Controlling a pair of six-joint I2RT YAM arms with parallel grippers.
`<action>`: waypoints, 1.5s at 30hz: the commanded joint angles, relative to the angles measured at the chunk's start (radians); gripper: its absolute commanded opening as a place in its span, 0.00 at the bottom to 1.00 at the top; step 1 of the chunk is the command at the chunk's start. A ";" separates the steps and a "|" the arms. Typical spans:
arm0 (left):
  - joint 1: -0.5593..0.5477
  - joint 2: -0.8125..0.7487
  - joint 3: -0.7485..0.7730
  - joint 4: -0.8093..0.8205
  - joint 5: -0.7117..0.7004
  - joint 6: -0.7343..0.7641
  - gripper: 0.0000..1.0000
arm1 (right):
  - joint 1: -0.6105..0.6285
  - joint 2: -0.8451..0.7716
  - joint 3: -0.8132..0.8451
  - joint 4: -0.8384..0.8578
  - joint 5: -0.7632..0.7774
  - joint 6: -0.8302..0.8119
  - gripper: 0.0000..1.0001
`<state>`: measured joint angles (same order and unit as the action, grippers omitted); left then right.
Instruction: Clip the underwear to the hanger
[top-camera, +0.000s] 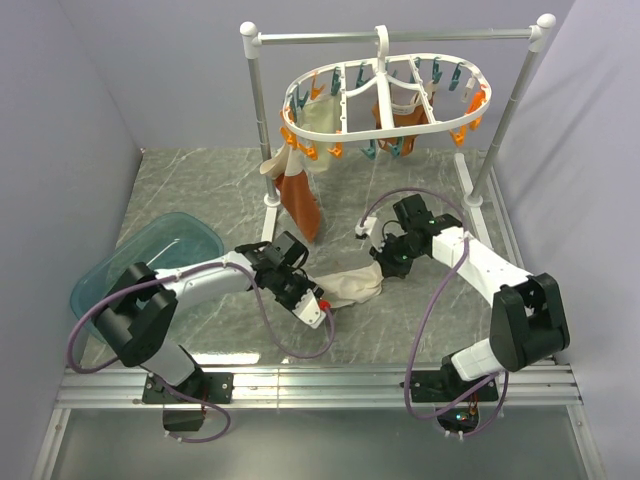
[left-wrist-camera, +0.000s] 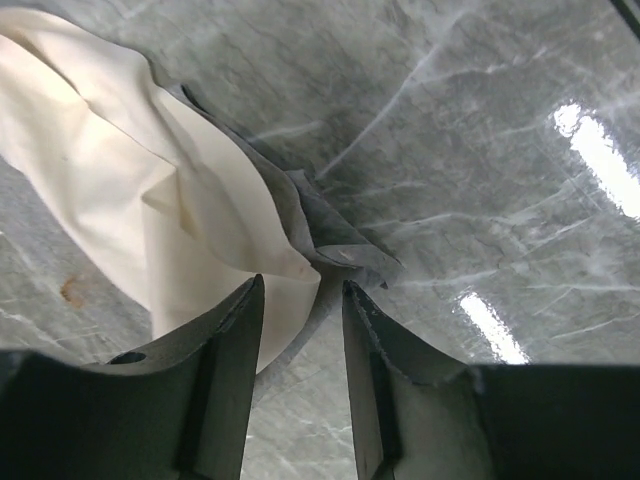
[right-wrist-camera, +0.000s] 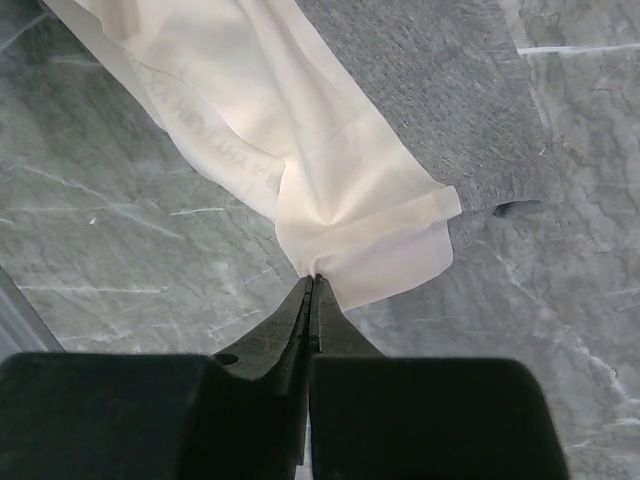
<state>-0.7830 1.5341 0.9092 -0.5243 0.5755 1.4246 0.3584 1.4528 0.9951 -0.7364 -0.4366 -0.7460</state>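
The underwear, cream-beige with a grey part, lies on the marble table between the two arms. My right gripper is shut on its cream edge; the right wrist view shows the jaws pinched tight on a cloth fold, with the grey part beyond. My left gripper is open at the garment's other end; in the left wrist view the fingers straddle a corner of the cream cloth. The hanger, a white oval ring with orange and teal pegs, hangs from the rail at the back.
A silver rail stand with white knobs carries the hanger. A rust-orange garment and cream garments hang from the pegs. A teal plastic tub sits at the left. Lavender-grey walls close in both sides.
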 joint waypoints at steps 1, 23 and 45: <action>-0.005 0.015 0.040 -0.002 -0.006 0.036 0.43 | -0.018 -0.031 0.057 -0.037 -0.034 0.019 0.00; 0.067 -0.245 0.069 0.095 0.061 -0.467 0.00 | -0.329 -0.299 0.097 -0.172 -0.136 0.123 0.00; -0.064 -0.661 0.076 0.147 0.092 -1.171 0.00 | -0.391 -0.816 0.111 -0.390 -0.056 0.280 0.00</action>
<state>-0.8448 0.8742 0.9562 -0.4084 0.6544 0.3779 -0.0269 0.6056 1.0702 -1.0897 -0.5343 -0.5301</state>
